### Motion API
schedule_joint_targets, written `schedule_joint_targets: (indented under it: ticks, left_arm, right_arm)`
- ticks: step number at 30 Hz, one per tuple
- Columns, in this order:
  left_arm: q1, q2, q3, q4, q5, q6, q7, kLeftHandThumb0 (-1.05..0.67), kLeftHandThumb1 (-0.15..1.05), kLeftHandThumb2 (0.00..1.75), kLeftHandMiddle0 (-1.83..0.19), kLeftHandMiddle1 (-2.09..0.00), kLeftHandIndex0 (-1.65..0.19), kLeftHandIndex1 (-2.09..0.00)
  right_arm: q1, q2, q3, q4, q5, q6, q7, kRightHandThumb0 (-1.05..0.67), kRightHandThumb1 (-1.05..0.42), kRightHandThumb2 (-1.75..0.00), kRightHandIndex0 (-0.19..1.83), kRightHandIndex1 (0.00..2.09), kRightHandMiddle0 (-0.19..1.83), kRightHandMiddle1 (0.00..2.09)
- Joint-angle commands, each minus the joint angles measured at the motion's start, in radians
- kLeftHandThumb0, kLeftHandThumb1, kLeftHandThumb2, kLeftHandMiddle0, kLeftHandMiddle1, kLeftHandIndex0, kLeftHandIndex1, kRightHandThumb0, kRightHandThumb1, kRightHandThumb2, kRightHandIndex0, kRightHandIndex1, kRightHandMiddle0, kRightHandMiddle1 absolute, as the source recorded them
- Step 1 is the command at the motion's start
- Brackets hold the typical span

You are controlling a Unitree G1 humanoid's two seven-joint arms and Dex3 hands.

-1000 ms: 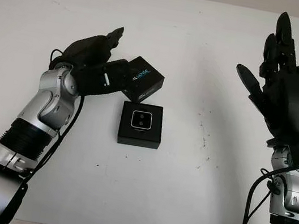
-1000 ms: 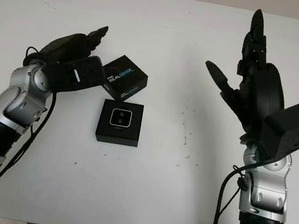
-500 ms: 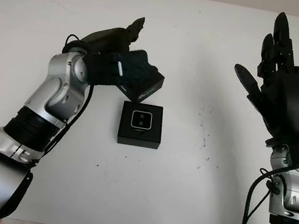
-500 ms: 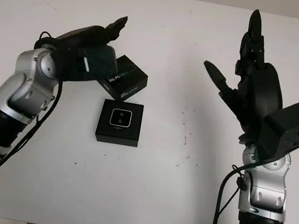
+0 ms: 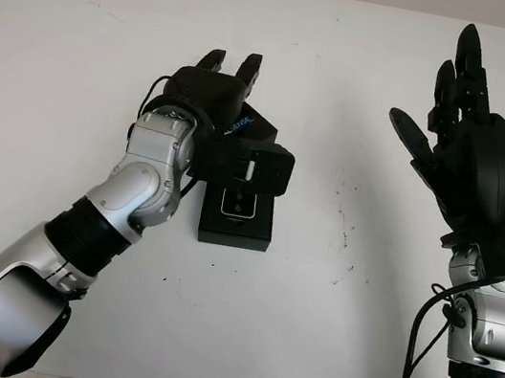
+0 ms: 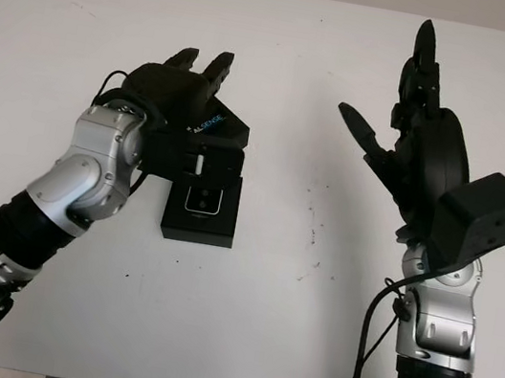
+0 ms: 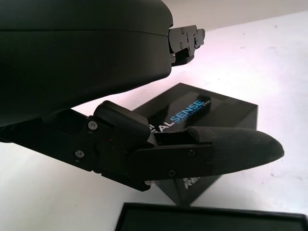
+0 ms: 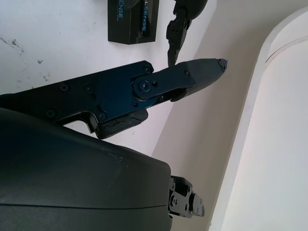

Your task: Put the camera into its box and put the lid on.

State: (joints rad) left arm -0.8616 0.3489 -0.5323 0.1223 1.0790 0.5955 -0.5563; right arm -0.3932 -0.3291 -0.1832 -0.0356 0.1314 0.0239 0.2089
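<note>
The open black box point(image 5: 236, 229) sits mid-table with the camera point(image 5: 238, 203) lying inside it, silver face up. Just behind it, touching the table, is the black lid point(image 6: 221, 127) with REALSENSE lettering. My left hand point(image 5: 241, 110) hovers over the lid, open: two fingers point away beyond it, and its wrist camera housing crosses between the lid and the box. In the left wrist view the thumb point(image 7: 211, 149) passes in front of the lid point(image 7: 216, 108) without closing on it. My right hand point(image 5: 449, 115) is raised at the right, open, palm toward the box.
The white table point(image 5: 361, 295) carries small dark specks to the right of the box. Its far edge runs along the top of the head views. In the right wrist view the lid point(image 8: 132, 19) lies on the table far off.
My left hand has swung right and turned over the lid, its wrist camera housing now across the gap above the box. The lid and box have stayed put. The right hand barely shifted.
</note>
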Motion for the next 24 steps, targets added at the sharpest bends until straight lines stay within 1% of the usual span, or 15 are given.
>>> schedule_joint_targets:
  ticks: [1,5,9,11,13,20,24]
  left_arm:
    - [-0.009,-0.022,-0.011,-0.008,0.032,0.015,0.002,-1.05,1.05,0.52,0.19,0.00,0.19,0.00]
    - [-0.002,-0.050,-0.020,0.018,0.080,0.035,0.027,-1.05,1.05,0.49,0.19,0.00,0.19,0.00]
    - [0.001,-0.074,-0.013,0.040,0.091,0.037,0.056,-1.05,1.05,0.42,0.19,0.00,0.19,0.00]
    - [-0.010,-0.071,-0.034,0.060,0.119,0.024,0.062,-1.05,1.05,0.41,0.16,-0.02,0.19,0.00]
    - [-0.023,-0.075,-0.045,0.080,0.143,0.015,0.060,-1.05,1.05,0.38,0.09,-0.06,0.19,0.00]
    - [-0.030,-0.088,-0.054,0.126,0.203,0.007,0.085,-1.04,1.05,0.26,0.02,-0.08,0.19,0.00]
    - [-0.041,-0.095,-0.051,0.159,0.210,0.002,0.071,-0.99,1.05,0.18,0.00,-0.08,0.19,-0.01]
  right_arm:
    - [0.012,0.002,0.001,-0.026,-0.003,0.006,-0.005,-0.69,-1.05,-0.07,-0.19,0.00,-0.19,0.01]
    - [0.016,0.002,0.001,-0.030,-0.004,0.005,-0.007,-0.68,-1.05,-0.07,-0.19,0.00,-0.19,0.02]
    - [0.022,0.003,-0.002,-0.029,0.004,0.001,-0.003,-0.66,-1.05,-0.07,-0.19,0.00,-0.19,0.03]
    - [0.023,0.002,-0.001,-0.033,0.001,0.005,-0.005,-0.66,-1.05,-0.07,-0.19,0.00,-0.19,0.03]
    - [0.020,0.002,-0.001,-0.036,0.003,0.011,-0.006,-0.67,-1.05,-0.06,-0.19,0.00,-0.19,0.03]
    - [0.022,-0.002,-0.003,-0.045,0.005,0.013,0.000,-0.69,-1.05,-0.08,-0.19,0.00,-0.19,0.03]
    - [0.026,-0.003,-0.007,-0.047,0.012,0.004,0.007,-0.68,-1.05,-0.08,-0.19,0.00,-0.19,0.03]
